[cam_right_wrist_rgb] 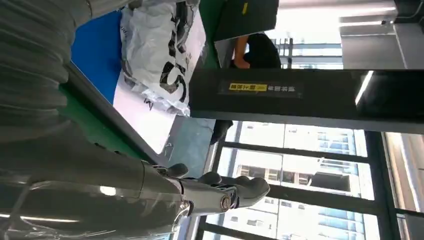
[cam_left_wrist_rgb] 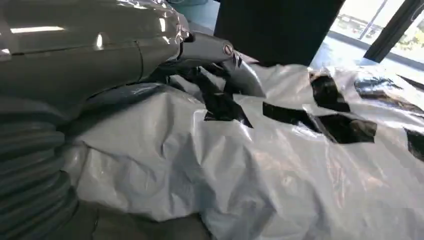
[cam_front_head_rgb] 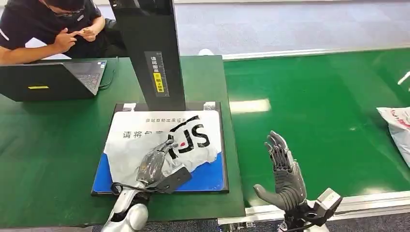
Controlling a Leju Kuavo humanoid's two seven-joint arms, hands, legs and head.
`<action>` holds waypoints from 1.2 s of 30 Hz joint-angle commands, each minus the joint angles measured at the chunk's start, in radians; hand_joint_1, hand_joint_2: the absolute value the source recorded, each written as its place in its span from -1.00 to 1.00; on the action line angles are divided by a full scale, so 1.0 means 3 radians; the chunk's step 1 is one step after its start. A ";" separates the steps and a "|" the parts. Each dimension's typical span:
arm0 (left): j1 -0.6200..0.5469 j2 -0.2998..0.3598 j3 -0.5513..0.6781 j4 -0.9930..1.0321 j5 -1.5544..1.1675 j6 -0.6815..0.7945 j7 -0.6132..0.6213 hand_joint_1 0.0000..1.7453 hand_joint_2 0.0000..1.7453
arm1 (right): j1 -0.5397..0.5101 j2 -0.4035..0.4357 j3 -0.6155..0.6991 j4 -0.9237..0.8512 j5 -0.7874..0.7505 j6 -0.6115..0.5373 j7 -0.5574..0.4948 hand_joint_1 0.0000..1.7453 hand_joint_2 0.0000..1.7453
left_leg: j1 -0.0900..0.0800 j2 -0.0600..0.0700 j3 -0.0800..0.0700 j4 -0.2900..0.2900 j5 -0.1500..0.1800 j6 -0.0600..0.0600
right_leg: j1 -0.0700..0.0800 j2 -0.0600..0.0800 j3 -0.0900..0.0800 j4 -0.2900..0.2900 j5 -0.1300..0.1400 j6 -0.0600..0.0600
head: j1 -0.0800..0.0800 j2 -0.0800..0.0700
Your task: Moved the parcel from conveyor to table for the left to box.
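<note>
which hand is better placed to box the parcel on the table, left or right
Left. The left hand already rests on the parcel; the right hand is open over the conveyor, holding nothing.

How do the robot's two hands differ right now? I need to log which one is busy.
The left hand lies flat on the white parcel over the table; the right hand stands upright above the conveyor, touching nothing. The left hand presses on plastic; the right hand is empty. Both have fingers extended.

The green counter (cam_front_head_rgb: 48, 145) carries an open laptop (cam_front_head_rgb: 53, 79) at its far left and a blue-and-white mat (cam_front_head_rgb: 208, 176) beneath a white parcel (cam_front_head_rgb: 164, 140), while the green conveyor (cam_front_head_rgb: 319, 125) alongside bears another white bag (cam_front_head_rgb: 399, 128) at its right edge
</note>
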 commanded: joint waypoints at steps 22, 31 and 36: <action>-0.0605 0.0421 0.0990 0.0948 -0.1168 0.1976 0.0373 1.00 1.00 | -0.0029 0.0125 -0.0160 0.0066 -0.0087 0.0059 0.0071 -1.00 1.00 | 0.0002 0.0001 0.0007 -0.0011 0.0009 -0.0008 | 0.0004 0.0000 0.0000 -0.0004 0.0008 -0.0015 | 0.0000 0.0000; -0.0836 0.0713 0.1682 0.0721 -0.1458 0.2005 0.0496 1.00 1.00 | -0.0102 0.0084 -0.0188 0.0132 -0.0131 0.0003 0.0040 -1.00 1.00 | 0.0013 0.0003 -0.0007 -0.0001 0.0011 -0.0014 | 0.0015 0.0003 -0.0012 0.0003 0.0011 -0.0022 | 0.0000 0.0000; -0.1116 0.1131 0.2202 0.1070 -0.1492 0.2005 0.0528 1.00 1.00 | -0.0086 0.0079 -0.0247 0.0179 -0.0216 0.0025 0.0027 -1.00 1.00 | 0.0017 0.0007 -0.0015 -0.0001 0.0012 -0.0017 | 0.0018 0.0007 -0.0021 0.0005 0.0013 -0.0025 | 0.0000 0.0000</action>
